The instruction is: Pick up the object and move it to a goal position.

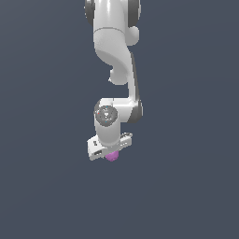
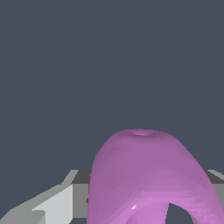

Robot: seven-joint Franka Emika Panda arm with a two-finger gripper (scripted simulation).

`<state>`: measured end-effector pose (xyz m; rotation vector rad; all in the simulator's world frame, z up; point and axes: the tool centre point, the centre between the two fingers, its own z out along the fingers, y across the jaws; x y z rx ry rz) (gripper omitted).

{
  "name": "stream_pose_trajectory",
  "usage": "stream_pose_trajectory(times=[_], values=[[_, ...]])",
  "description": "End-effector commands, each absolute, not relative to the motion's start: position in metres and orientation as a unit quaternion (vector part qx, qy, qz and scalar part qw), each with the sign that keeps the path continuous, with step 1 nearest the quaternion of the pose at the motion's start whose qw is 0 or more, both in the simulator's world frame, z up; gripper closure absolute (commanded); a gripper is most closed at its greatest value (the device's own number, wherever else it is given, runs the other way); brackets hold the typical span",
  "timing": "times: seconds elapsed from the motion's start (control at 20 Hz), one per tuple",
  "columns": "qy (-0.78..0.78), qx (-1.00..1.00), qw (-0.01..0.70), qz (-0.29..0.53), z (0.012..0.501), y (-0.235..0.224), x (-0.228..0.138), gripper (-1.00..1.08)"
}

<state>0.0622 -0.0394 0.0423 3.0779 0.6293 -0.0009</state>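
Note:
The object (image 1: 112,157) is a small pinkish-purple lump peeking out from under the white hand in the exterior view. In the wrist view the object (image 2: 144,175) looms large and rounded, sitting between the grey fingers (image 2: 57,201). My gripper (image 1: 110,150) points downward over it and is shut on it, with the jaws pressed against both sides of the lump. The fingertips themselves are hidden by the hand in the exterior view. No goal marker shows in either view.
The white arm (image 1: 114,51) reaches down from the top of the exterior view. Around it lies only a flat, dark grey-blue surface (image 1: 186,186).

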Motion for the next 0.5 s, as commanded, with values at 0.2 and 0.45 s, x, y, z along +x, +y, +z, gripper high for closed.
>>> stream_pose_trajectory(times=[0.2, 0.45], values=[[0.201, 0.980, 0.000, 0.000, 0.051, -0.017, 0.047, 1.08], [0.201, 0.980, 0.000, 0.000, 0.062, 0.014, 0.026, 1.08]])
